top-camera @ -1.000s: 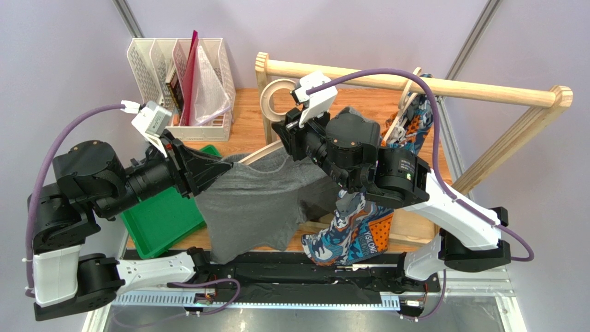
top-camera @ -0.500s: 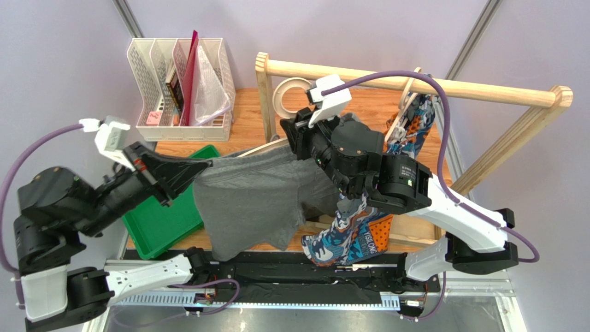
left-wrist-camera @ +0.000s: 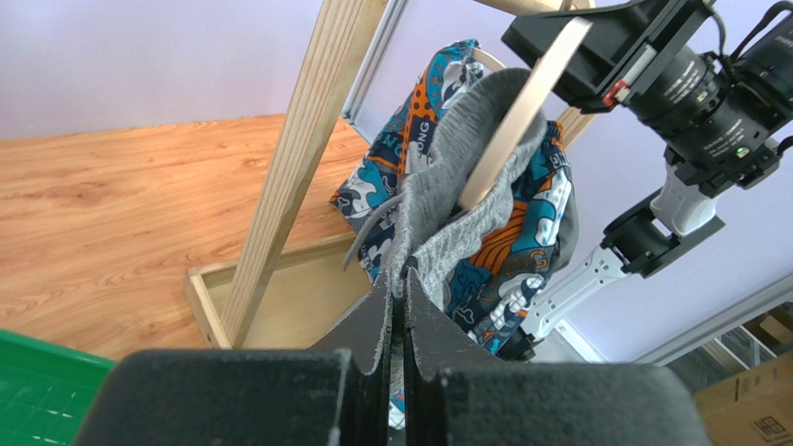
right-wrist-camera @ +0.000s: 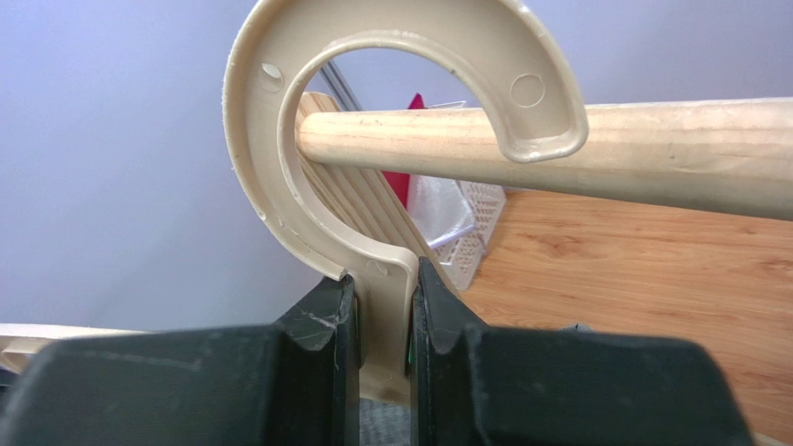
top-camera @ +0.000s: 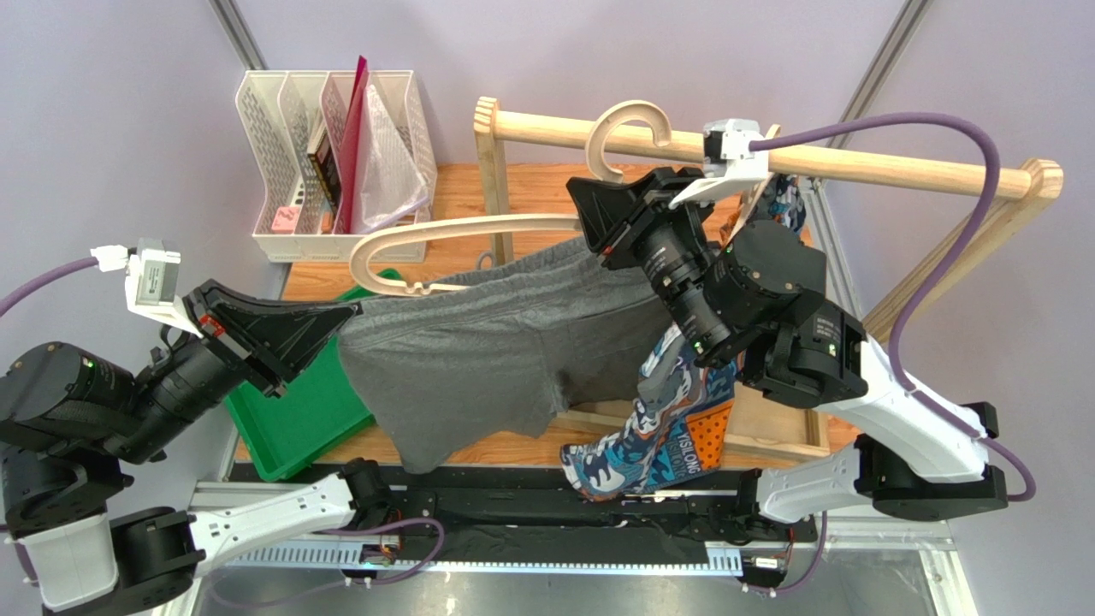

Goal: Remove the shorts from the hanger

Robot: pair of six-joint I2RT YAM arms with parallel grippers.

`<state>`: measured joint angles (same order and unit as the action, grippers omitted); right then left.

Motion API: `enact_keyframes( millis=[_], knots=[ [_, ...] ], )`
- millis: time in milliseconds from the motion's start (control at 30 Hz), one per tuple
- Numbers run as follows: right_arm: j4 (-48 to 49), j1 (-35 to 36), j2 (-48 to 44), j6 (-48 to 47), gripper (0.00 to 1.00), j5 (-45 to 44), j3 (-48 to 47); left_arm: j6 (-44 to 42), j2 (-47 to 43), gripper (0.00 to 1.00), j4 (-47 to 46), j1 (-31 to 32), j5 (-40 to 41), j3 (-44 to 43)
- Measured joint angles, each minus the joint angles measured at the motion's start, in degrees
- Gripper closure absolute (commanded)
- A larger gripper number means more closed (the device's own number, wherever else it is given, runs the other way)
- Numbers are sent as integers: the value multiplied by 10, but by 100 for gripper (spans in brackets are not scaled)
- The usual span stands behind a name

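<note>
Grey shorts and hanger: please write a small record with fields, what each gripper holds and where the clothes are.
left gripper: shut on grey shorts, at their edge
right gripper: shut on hanger, below its hook
hanger hook: at the wooden rail
grey shorts: partly draped on hanger
patterned shorts: held by no gripper

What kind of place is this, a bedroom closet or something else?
Likely a robot lab cell, not a closet: left arm and right arm mounted at a table, a freestanding wooden rail on it, aluminium posts behind.
</note>
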<state>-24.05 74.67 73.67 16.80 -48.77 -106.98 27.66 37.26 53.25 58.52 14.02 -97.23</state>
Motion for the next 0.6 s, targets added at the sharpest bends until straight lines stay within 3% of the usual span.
enact_keyframes(
  millis=[367,600],
  knots=[
    [-14,-7,5,139,100,134,-14,4,10,100,-32,0,-2,38],
    [2,-7,14,179,100,217,-18,6,58,100,-37,0,0,36]
  ],
)
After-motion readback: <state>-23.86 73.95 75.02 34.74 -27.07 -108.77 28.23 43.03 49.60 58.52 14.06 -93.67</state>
